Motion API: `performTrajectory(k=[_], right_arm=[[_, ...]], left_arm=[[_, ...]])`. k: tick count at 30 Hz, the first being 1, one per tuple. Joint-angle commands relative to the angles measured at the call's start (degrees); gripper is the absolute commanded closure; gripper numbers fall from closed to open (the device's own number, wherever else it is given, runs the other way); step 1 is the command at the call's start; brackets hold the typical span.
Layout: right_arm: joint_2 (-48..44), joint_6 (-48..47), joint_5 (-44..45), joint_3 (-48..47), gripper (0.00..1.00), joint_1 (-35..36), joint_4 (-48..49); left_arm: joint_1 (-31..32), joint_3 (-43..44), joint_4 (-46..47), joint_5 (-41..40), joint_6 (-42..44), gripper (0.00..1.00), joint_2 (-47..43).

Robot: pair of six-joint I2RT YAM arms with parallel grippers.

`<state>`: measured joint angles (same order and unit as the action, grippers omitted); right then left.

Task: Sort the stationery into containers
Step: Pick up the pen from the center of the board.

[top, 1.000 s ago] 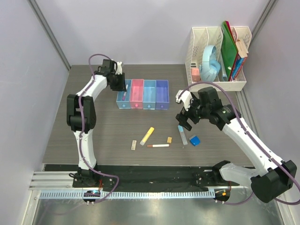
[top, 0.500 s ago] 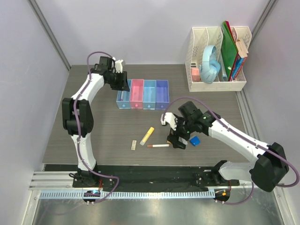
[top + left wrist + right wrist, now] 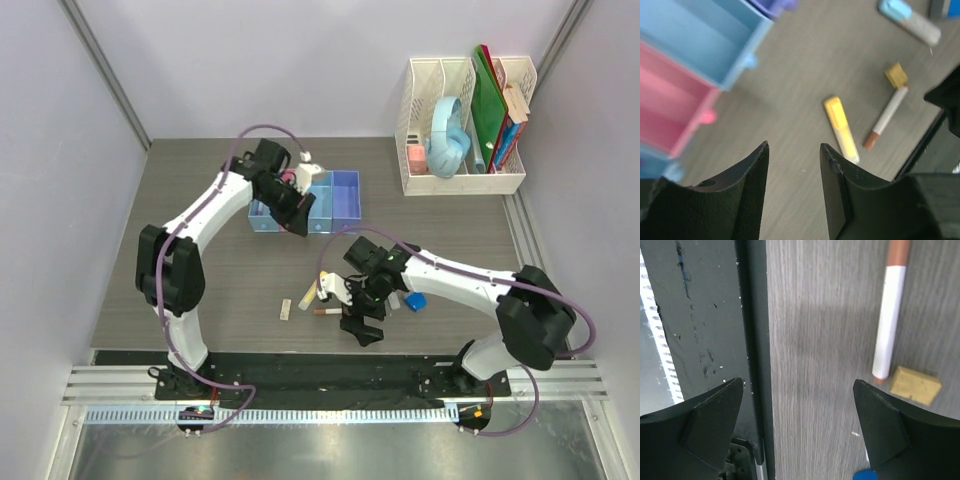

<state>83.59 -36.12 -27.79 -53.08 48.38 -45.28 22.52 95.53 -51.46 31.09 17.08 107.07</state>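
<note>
- The right tool (image 3: pixel 800 427) hangs spread and empty over the near edge of the surface (image 3: pixel 815 315). The thin white pen (image 3: pixel 888 315) lies flat ahead, in line with one finger rather than with the gap.
- Best move, as I judge it: shift sideways until the pen sits mid-gap, then descend and pinch across the barrel.
- The tiny orange block (image 3: pixel 915 385) sits just beside the pen's end, so a mid-barrel grip should leave it out.
- The left tool (image 3: pixel 792 190), also spread and empty, hovers in front of the bins (image 3: pixel 705 35), near the yellow marker (image 3: pixel 841 129). Give that arm room.
</note>
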Motion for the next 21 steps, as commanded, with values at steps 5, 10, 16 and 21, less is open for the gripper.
performTrajectory(k=[5,10,16,21], right_arm=[[5.26,-0.62,-2.27,-2.82,0.04,1.01,4.75],[7.99,0.08,-0.34,-1.85,0.03,1.02,8.01],[12.12,0.08,3.09,-2.82,0.03,1.01,10.99],[13.00,0.96,8.44,-2.29,0.02,0.93,14.07]], left_arm=[[3.23,-9.73,-0.58,-1.21,6.82,0.55,-2.47],[3.67,-13.70,0.22,0.02,7.97,0.55,-3.97],[3.76,-15.81,0.66,1.16,7.97,0.55,-6.08],[3.76,-16.69,-0.04,2.83,8.76,0.56,-8.27]])
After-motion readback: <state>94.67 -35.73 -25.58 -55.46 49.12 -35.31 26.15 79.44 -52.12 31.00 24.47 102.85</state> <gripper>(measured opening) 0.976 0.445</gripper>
